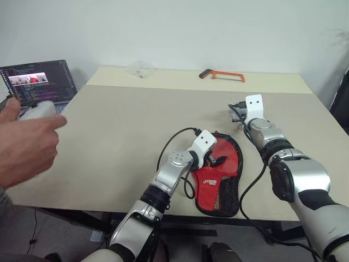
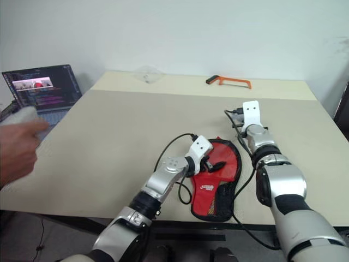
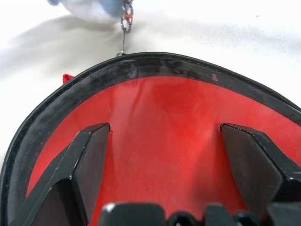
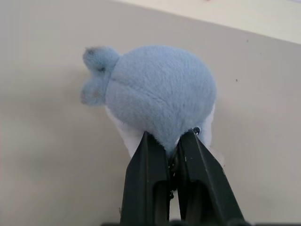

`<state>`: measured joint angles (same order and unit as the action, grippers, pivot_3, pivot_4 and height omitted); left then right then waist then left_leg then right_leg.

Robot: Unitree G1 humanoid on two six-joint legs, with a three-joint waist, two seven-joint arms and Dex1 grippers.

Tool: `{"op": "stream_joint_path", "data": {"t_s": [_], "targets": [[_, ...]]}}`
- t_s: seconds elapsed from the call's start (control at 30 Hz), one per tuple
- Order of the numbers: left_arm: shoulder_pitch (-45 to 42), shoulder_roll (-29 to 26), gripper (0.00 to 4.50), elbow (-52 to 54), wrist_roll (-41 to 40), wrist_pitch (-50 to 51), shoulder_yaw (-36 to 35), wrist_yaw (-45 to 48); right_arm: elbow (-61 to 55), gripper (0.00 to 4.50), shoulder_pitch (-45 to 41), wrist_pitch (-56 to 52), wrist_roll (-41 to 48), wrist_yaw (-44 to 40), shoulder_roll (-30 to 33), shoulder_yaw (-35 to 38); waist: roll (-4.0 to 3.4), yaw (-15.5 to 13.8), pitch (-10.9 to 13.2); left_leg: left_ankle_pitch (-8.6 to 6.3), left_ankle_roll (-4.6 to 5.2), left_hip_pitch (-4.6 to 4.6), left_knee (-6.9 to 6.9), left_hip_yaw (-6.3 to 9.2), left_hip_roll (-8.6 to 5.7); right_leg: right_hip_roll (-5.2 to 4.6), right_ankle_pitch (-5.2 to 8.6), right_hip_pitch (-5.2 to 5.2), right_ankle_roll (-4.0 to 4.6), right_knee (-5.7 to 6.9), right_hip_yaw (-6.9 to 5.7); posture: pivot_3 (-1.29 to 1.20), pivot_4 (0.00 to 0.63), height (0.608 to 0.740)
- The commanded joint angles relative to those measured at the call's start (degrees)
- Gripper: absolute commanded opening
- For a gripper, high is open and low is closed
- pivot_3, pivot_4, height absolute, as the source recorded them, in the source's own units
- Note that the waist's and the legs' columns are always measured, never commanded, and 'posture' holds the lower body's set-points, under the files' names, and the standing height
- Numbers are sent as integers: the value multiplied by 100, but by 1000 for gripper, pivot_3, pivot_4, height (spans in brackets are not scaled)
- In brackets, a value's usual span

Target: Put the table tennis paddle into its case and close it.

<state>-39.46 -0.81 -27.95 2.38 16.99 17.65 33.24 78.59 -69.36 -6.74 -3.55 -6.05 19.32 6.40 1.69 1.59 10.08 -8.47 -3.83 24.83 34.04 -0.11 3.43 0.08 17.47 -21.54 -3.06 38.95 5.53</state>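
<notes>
Left eye view: red, black-rimmed case [image 1: 222, 180] lies flat on table [image 1: 125, 142].

Silver arms — black joints; white wrist brackets; black cables.

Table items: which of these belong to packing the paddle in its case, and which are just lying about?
Job:
- case, red, under the open left gripper
- fuzzy ball on the case's cord, pinched by the shut right gripper

Lying about:
- orange hacksaw at the far edge
- clear plastic bag
- laptop
- person's hand
</notes>
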Motion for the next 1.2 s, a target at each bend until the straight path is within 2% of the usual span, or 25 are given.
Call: {"op": "stream_joint_path", "data": {"t_s": [0.03,0.23,0.43,0.6,0.87,1.2], "targets": [[277,-113,4092,-688,221,223,179,25,-475,5,83,155,-298,-406,726,-262,0,-4,0,0,0,0,0,1,-2,-2,0,3,-1,-2,-1,0,150,740],[192,-119,4092,-867,154,339,199,274,-1420,5,837,-90,-550,-1865,1323,-841,-15,-25,-9,3,5,-2,4,9,-15,-15,14,13,-33,-3,-10,0,150,740],[33,-122,4092,-1093,180,314,184,429,-3619,5,1983,-1131,-438,-3194,1974,-996,-24,-88,-14,4,8,-1,4,21,-56,-51,20,23,-47,-6,-13,0,150,740],[-150,-104,4092,-1342,192,227,143,476,-5196,5,2876,-1872,-366,-3978,2556,-1034,-24,-143,-15,3,12,0,5,24,-77,-72,35,30,-71,-11,-16,0,150,740],[-257,-79,4092,-1604,244,104,189,537,-6829,5,3920,-2068,-273,-5043,3582,-1243,-22,-165,-18,5,17,-1,8,29,-85,-83,38,36,-76,-13,-27,0,150,740],[-280,-46,4092,-1770,316,23,280,586,-9198,5,5798,-1963,958,-6885,5134,-769,-31,-254,-32,-14,41,3,2,47,-118,-121,63,68,-98,-52,-58,0,150,740]]}}
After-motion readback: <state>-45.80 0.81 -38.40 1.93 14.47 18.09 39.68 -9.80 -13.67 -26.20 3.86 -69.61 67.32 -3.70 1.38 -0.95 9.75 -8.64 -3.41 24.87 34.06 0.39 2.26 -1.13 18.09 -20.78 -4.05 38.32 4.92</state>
